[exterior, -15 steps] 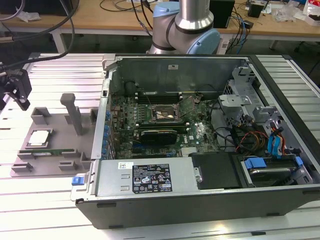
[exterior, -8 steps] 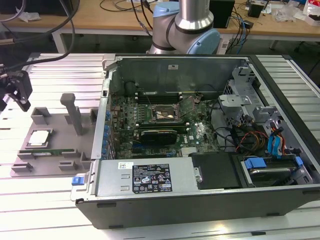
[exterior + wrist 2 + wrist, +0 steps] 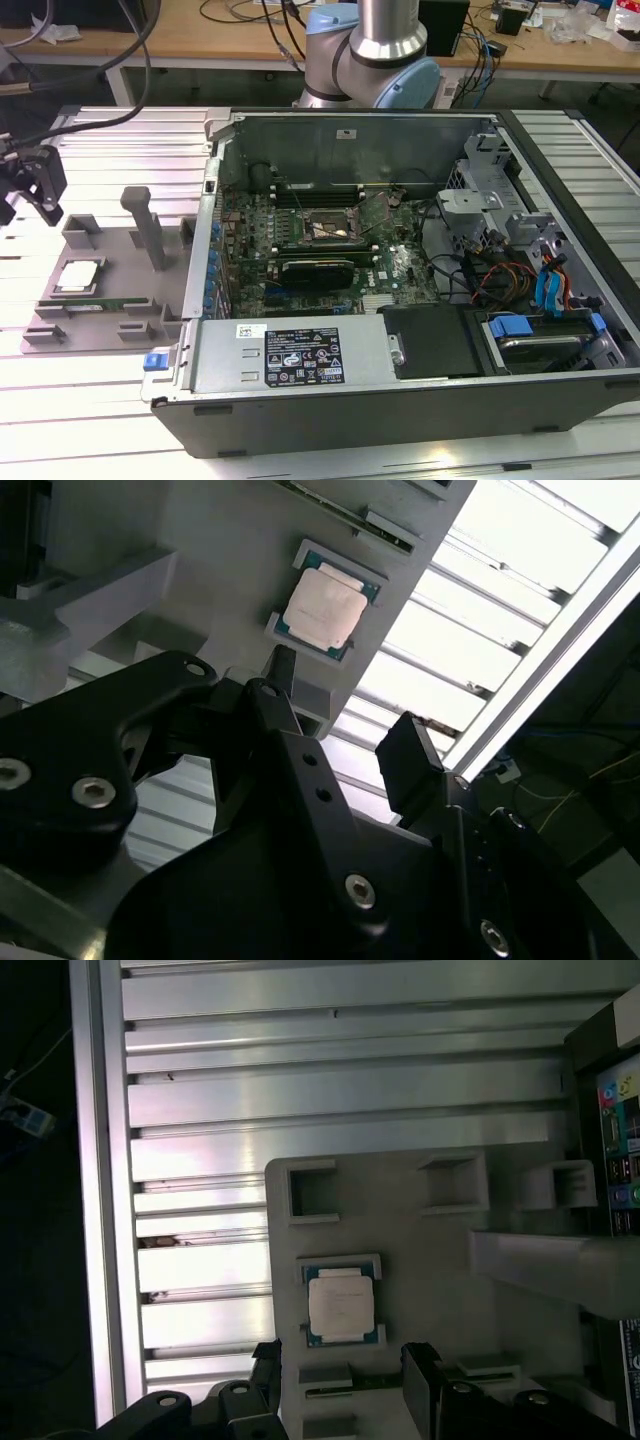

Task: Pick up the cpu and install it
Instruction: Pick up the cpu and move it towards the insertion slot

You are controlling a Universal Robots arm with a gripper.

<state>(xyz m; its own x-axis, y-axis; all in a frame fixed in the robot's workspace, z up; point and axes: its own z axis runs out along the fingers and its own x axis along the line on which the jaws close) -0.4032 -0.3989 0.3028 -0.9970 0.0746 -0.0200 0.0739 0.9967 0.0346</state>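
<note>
The cpu is a small silver-topped square chip. It lies flat in its recess on the grey plastic tray, at the exterior view's left. Both wrist views show the cpu resting in the recess, untouched. My black gripper hangs above the slatted table just off the tray's far-left corner, apart from the chip. In both wrist views the gripper is open and holds nothing. The motherboard's cpu socket sits inside the open computer case.
A long green memory stick lies on the tray beside the cpu. A tall grey post rises from the tray near the case wall. The arm's base stands behind the case. Cables and drive bays fill the case's right side.
</note>
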